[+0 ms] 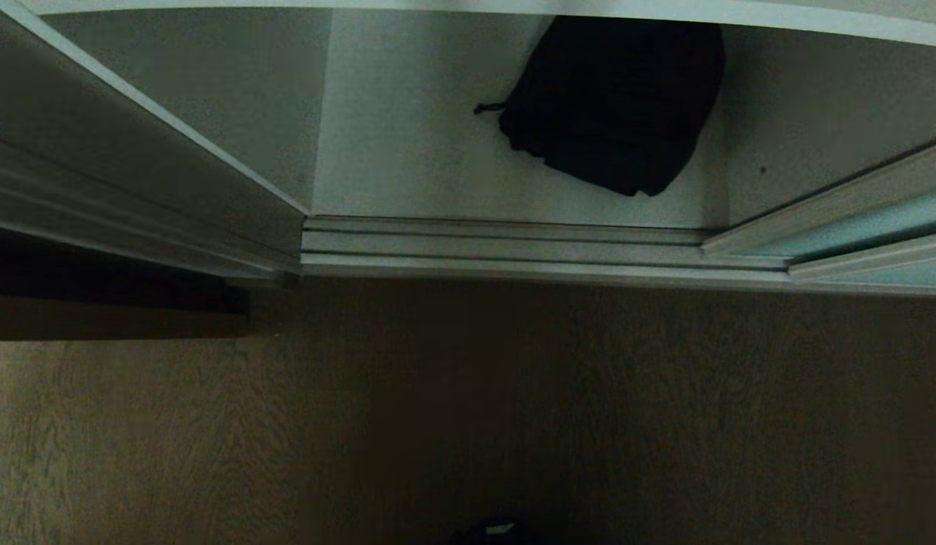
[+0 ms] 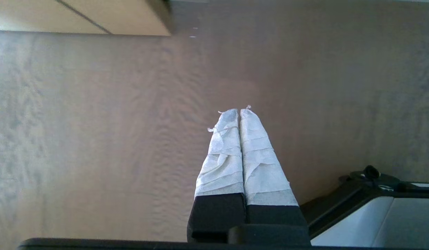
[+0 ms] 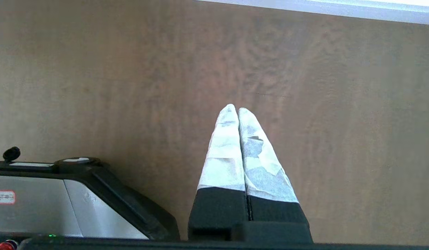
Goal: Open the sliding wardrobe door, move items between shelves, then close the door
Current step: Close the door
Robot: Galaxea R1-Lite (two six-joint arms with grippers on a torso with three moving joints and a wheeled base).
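The head view looks down into the wardrobe. A soft black bag (image 1: 616, 102) with a small strap lies on the lowest white-grey shelf (image 1: 407, 166), towards its right. Above it runs the front edge of another shelf (image 1: 665, 11). The sliding wardrobe door (image 1: 877, 219), frosted pale blue-green glass in a silver frame, stands at the right and leaves the compartment uncovered. Neither arm shows in the head view. My left gripper (image 2: 239, 111) hangs shut and empty over the wood floor. My right gripper (image 3: 237, 108) is likewise shut on nothing, far from the bag.
The silver door track (image 1: 506, 246) runs along the wardrobe's front. The wardrobe's side panel (image 1: 135, 151) rises on the left. Brown wood-grain floor (image 1: 468, 416) lies between me and the wardrobe. My own base (image 2: 374, 208) (image 3: 61, 194) shows beside each gripper.
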